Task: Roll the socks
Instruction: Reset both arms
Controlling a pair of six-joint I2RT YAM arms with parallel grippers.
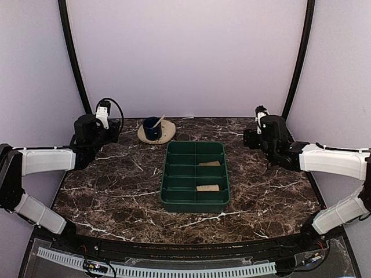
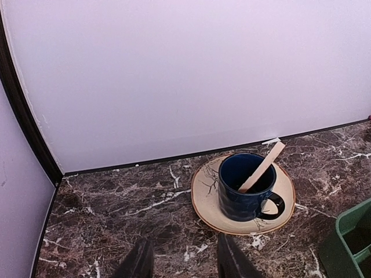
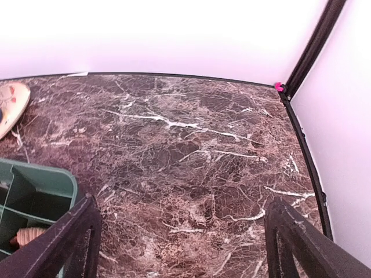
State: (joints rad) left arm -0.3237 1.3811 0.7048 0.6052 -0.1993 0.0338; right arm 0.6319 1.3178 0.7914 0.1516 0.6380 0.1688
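Two tan sock bundles lie in the right-hand compartments of the green tray (image 1: 195, 201): one farther back (image 1: 210, 163), one nearer (image 1: 207, 187). They are too small to tell the plain one from the striped one. The tip of one sock (image 3: 25, 234) shows in the right wrist view, inside the tray's corner (image 3: 58, 179). My left gripper (image 1: 116, 128) (image 2: 184, 265) is open and empty, well above the table at the back left, short of the saucer. My right gripper (image 1: 249, 138) (image 3: 185, 243) is wide open and empty over bare marble, right of the tray.
A dark blue mug (image 1: 152, 128) (image 2: 246, 186) with a wooden stick (image 2: 262, 167) in it stands on a beige saucer (image 1: 165, 135) (image 2: 207, 200) at the back, left of the tray. The tray's edge (image 2: 348, 243) shows at the left wrist view's right. White walls enclose the table.
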